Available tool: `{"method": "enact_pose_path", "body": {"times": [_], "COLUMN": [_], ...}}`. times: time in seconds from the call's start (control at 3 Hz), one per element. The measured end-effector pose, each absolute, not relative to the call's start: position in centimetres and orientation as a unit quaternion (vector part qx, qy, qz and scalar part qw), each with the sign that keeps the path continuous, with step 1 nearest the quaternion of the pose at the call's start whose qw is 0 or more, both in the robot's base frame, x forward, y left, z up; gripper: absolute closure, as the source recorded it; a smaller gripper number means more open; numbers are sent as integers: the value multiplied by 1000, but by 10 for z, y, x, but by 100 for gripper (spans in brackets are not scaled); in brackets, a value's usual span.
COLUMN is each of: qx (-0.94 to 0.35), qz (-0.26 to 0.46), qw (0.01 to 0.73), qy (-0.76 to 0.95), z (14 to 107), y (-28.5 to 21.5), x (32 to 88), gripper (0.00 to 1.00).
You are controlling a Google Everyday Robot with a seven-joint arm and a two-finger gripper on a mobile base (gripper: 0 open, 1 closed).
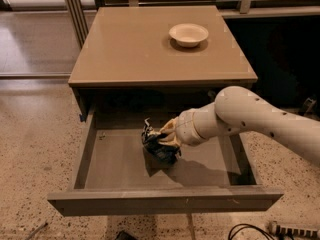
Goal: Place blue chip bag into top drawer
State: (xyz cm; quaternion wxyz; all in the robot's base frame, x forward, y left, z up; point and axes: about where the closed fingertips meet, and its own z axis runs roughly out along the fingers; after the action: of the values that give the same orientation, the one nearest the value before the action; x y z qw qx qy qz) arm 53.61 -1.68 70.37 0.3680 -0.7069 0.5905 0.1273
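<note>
Two jaws tight on blue chip bag (159, 145) — mid top drawer (165, 201), walls apart.

**Tan table on a speckled floor, dim room behind**

A tan-topped table (140, 44) stood on a speckled stone floor (35, 154), lit from above. Pale metal frame posts (75, 9) rose behind it, beside a glossy stretch of floor at the far left. The area to the right lay in deep shadow. A dark cable (244, 230) curled on the floor near the front. The pincer (167, 133) was down inside the table's open top drawer (165, 200).
</note>
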Motion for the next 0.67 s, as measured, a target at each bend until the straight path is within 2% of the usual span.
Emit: {"method": "enact_pose_path", "body": {"times": [0.33, 0.67], "qx": [-682, -680], "qz": [167, 172], "qw": [385, 384], "qy": [599, 600], "z": [675, 670], "y": [-24, -23], "x": [539, 538], "gripper": [100, 82]}}
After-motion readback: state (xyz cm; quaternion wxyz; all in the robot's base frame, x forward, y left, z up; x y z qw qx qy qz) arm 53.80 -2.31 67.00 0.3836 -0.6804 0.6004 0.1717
